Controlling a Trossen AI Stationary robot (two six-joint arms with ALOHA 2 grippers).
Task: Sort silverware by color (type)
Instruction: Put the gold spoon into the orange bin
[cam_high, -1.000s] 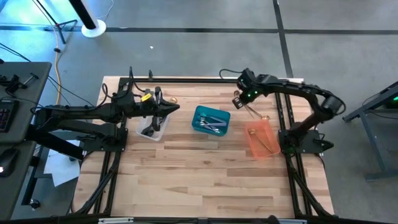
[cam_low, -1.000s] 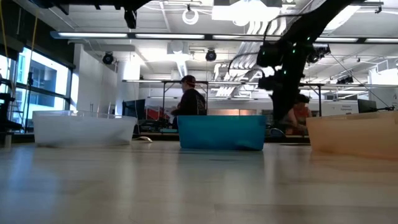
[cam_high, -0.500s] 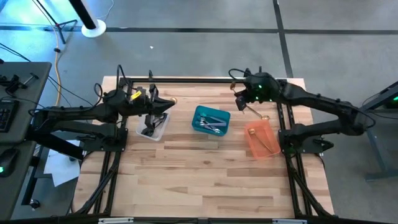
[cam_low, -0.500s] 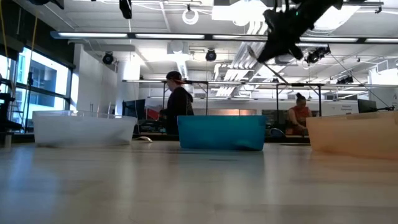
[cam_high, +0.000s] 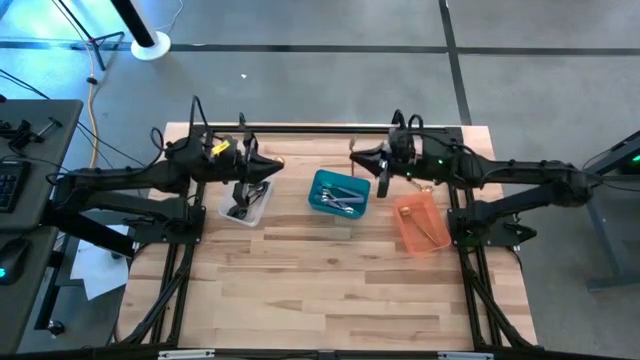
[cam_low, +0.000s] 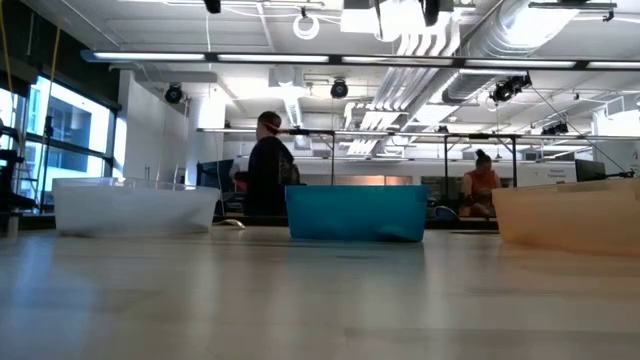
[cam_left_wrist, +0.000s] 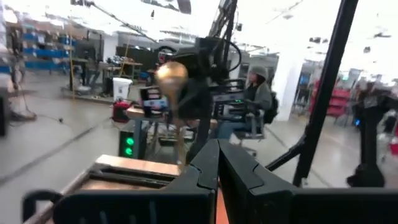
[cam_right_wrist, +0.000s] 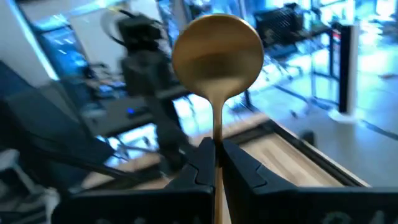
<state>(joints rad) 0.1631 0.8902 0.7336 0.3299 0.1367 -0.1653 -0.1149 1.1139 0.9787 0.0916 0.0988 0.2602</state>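
Note:
My right gripper (cam_high: 358, 158) hangs high over the table's far middle, pointing level toward the table's left, shut on a gold spoon (cam_right_wrist: 217, 46). My left gripper (cam_high: 272, 170) is shut with nothing in it, raised above the clear bin (cam_high: 245, 203), which holds dark silverware (cam_high: 238, 210). In the left wrist view the gold spoon (cam_left_wrist: 171, 74) faces my left gripper (cam_left_wrist: 217, 152). Silver pieces (cam_high: 343, 198) lie in the teal bin (cam_high: 318, 190), gold ones (cam_high: 430, 232) in the orange bin (cam_high: 405, 228). My right gripper pinches the gold spoon's handle (cam_right_wrist: 216, 134) between its two fingers. The fingers point level toward the table's left and lie across the handle. The bowl (cam_right_wrist: 217, 43) sticks up above the fingertips, and the whole spoon is lifted clear of the table.
The three bins stand in a row across the table's far half: clear (cam_low: 135, 205), teal (cam_low: 355, 212), orange (cam_low: 570, 215). One more gold piece (cam_high: 425, 187) lies by the orange bin's far edge. People move in the room behind. The near half of the wooden table (cam_high: 330, 290) is bare.
My right gripper has risen well above the table and tipped from pointing down to level, swinging toward the table's left, still shut on the gold spoon. It has gone up out of the low view. My left gripper has risen a little over the clear bin.

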